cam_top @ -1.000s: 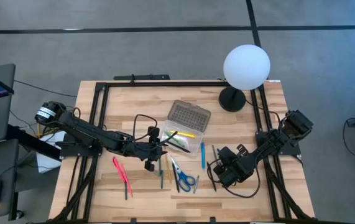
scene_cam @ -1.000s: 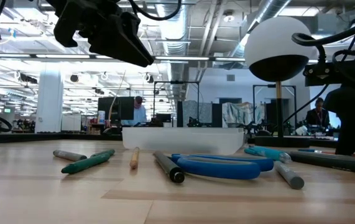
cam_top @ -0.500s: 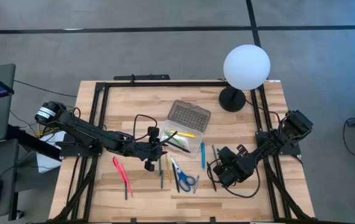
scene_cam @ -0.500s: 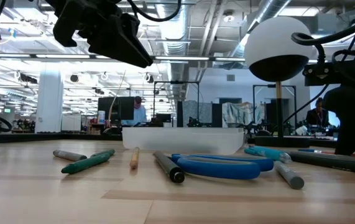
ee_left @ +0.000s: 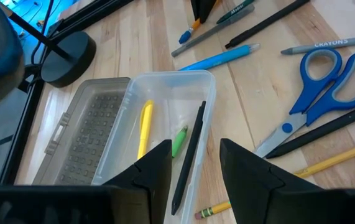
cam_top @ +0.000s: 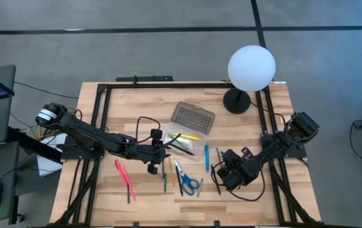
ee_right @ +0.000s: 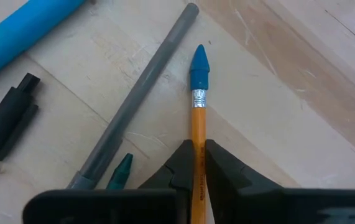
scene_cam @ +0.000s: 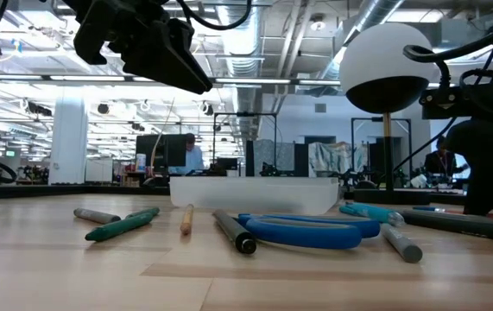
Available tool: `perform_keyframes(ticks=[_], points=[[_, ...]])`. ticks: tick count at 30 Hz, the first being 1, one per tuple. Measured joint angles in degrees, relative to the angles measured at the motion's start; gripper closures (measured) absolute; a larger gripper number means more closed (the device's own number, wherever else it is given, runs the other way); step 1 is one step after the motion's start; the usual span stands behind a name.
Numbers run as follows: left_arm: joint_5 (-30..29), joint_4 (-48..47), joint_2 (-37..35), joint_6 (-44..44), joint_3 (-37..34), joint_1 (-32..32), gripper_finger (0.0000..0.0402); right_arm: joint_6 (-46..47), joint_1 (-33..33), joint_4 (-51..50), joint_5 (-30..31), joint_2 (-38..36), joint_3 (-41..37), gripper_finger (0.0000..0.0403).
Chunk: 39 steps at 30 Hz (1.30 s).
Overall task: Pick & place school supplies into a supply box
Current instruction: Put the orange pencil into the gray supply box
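Worktop (cam_top: 136, 107): pale wood planks, framed by black rails

Supply box (cam_top: 182, 140): clear plastic tray near mid-worktop, grey dotted lid (cam_top: 192, 118) hinged open and lying flat behind it. Left wrist and high views show the contents: a yellow pen (ee_left: 143, 129), a green crayon (ee_left: 178, 140) and a black pen (ee_left: 189, 155) leaning on the tray's rim. Low view gives only the tray's translucent side wall (scene_cam: 255, 192)

Left gripper (cam_top: 153, 159): just beside the box's near-left corner, above the worktop; jaws apart, nothing between them, box seen through the gap in its wrist view

Right gripper (cam_top: 226, 176): low at the worktop's right front. Its wrist view shows the jaws pinched on an orange pencil (ee_right: 197, 118) with metal ferrule and blue cone cap; jaws barely parted, touching the shaft on both sides. Beside the pencil lie a grey round pen (ee_right: 137, 101) and a dark green crayon tip (ee_right: 120, 170)

Loose supplies, high view: pink pens (cam_top: 125, 176) at front left; blue-handled scissors (cam_top: 186, 180) in front of the box; a blue pen (cam_top: 206, 157) to their right. Low view adds a green crayon (scene_cam: 125, 224), a wooden pencil (scene_cam: 186, 218) and a black marker (scene_cam: 234, 232) lying flat

White globe lamp (cam_top: 251, 68): matte sphere on black round base, rear right corner

People: visible only in low view, far behind the worktop
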Motion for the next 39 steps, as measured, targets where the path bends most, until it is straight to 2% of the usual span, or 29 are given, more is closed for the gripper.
perform_keyframes(ticks=[16, 26, 31, 39], points=[[0.0, 0.1, 0.0, 0.0, 0.0, 0.0, 0.0271, -0.1, 0.0, -0.6, 0.0, 0.0, 0.1, 0.0389], [0.0, 0.1, 0.0, 0.0, 0.0, 0.0, 0.0271, -0.1, 0.1, -13.1, 0.7, 0.0, 7.1, 0.0390], [-0.1, -0.6, 0.0, -0.3, 0.0, 0.0, 0.0271, -3.1, 0.1, -16.6, 5.1, 0.0, 11.3, 0.0390], [-0.4, -7.1, 0.0, -5.8, 0.0, -0.8, 0.0271, -17.7, -4.2, -14.4, 13.8, 0.0, 16.7, 0.0391]])
